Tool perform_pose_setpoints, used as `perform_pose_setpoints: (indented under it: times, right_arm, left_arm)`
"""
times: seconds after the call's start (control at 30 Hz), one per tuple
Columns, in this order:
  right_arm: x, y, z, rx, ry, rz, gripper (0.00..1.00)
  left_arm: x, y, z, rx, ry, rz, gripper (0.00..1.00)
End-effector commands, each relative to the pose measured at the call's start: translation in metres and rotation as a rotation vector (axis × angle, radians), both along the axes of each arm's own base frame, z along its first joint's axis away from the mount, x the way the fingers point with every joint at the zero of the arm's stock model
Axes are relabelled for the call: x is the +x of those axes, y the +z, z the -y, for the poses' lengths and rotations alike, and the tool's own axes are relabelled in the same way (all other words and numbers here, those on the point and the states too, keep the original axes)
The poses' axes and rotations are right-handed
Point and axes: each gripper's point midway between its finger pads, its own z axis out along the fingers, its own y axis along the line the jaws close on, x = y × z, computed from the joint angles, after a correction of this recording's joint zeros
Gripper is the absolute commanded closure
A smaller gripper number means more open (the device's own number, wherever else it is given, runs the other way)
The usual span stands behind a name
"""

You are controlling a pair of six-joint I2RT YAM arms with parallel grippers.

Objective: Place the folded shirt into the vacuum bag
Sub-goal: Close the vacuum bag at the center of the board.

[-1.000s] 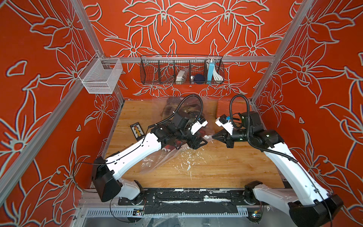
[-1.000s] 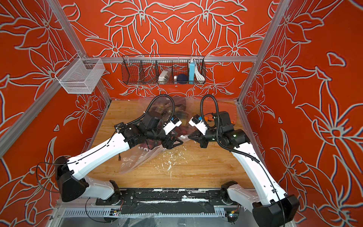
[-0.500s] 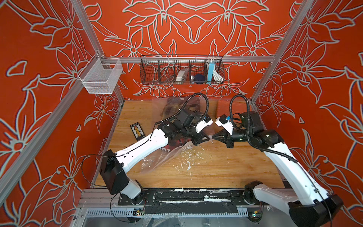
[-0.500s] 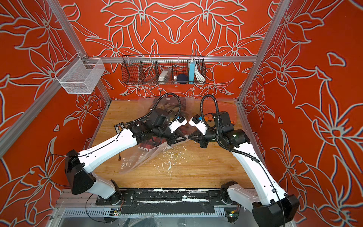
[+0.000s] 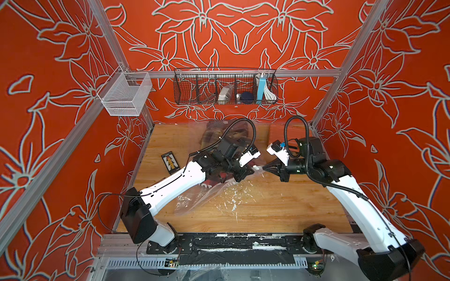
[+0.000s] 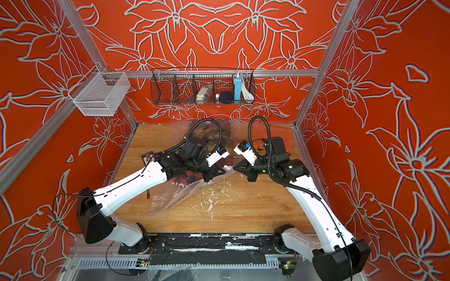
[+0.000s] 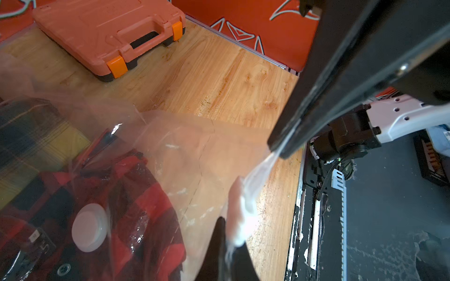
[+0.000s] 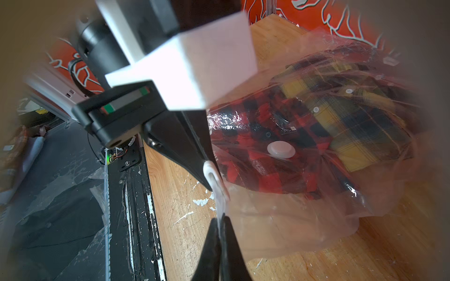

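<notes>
The vacuum bag (image 5: 194, 199) lies crinkled on the wooden table, seen in both top views, bag (image 6: 170, 197). Inside it lies a folded red-and-black checked shirt (image 8: 263, 136) under the white valve disc (image 8: 281, 149), with a yellow plaid shirt (image 8: 353, 116) beside it. My left gripper (image 7: 226, 233) is shut on the bag's raised edge, where a white strip piece (image 7: 241, 219) sticks out. My right gripper (image 8: 220, 223) is shut on the same edge, tip to tip with the left. In a top view the left gripper (image 5: 252, 170) and right gripper (image 5: 264, 167) nearly touch mid-table.
An orange tool case (image 7: 109, 36) sits at the back right of the table (image 5: 287, 219). A small dark card (image 5: 170, 162) lies near the left wall. A black wire basket (image 5: 225, 86) and a white mesh basket (image 5: 124, 95) hang on the walls.
My left gripper has moved right toward the right gripper and shut on the bag's edge. The right arm has stayed where it was, still shut.
</notes>
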Motion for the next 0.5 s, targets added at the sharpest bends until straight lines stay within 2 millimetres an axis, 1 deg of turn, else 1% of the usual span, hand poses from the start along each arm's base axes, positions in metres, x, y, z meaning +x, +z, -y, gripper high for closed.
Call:
perform_pose_setpoints:
  times: [0.0, 0.03, 0.07, 0.1, 0.23, 0.3, 0.4, 0.43, 0.47]
  right_arm:
    - [-0.005, 0.010, -0.008, 0.060, 0.043, 0.017, 1.00]
    - [-0.005, 0.009, -0.008, 0.058, 0.043, 0.019, 1.00]
    - [-0.005, 0.009, -0.008, 0.058, 0.046, 0.019, 0.95]
    - [-0.004, 0.009, -0.009, 0.058, 0.046, 0.018, 0.93]
    - [-0.001, 0.007, -0.011, 0.058, 0.053, 0.011, 0.90]
    - [0.000, 0.005, -0.013, 0.061, 0.060, 0.002, 0.87]
    - [0.003, -0.002, -0.014, 0.050, 0.058, -0.010, 0.86]
    - [0.003, -0.005, -0.014, 0.044, 0.059, -0.015, 0.87]
    - [0.002, -0.006, -0.014, 0.039, 0.060, -0.020, 0.90]
  left_arm:
    - [-0.007, 0.032, 0.008, -0.126, -0.038, 0.007, 0.97]
    - [-0.009, 0.035, 0.009, -0.134, -0.046, 0.004, 0.98]
    - [-0.010, 0.035, 0.010, -0.138, -0.051, 0.000, 0.99]
    - [-0.010, 0.035, 0.010, -0.139, -0.055, -0.001, 1.00]
    - [-0.011, 0.036, 0.010, -0.141, -0.056, -0.005, 1.00]
    - [-0.010, 0.036, 0.010, -0.144, -0.054, -0.005, 1.00]
    - [-0.010, 0.035, 0.011, -0.138, -0.054, -0.008, 1.00]
    - [-0.010, 0.035, 0.011, -0.138, -0.054, -0.008, 1.00]
    - [-0.010, 0.035, 0.010, -0.135, -0.054, -0.008, 1.00]
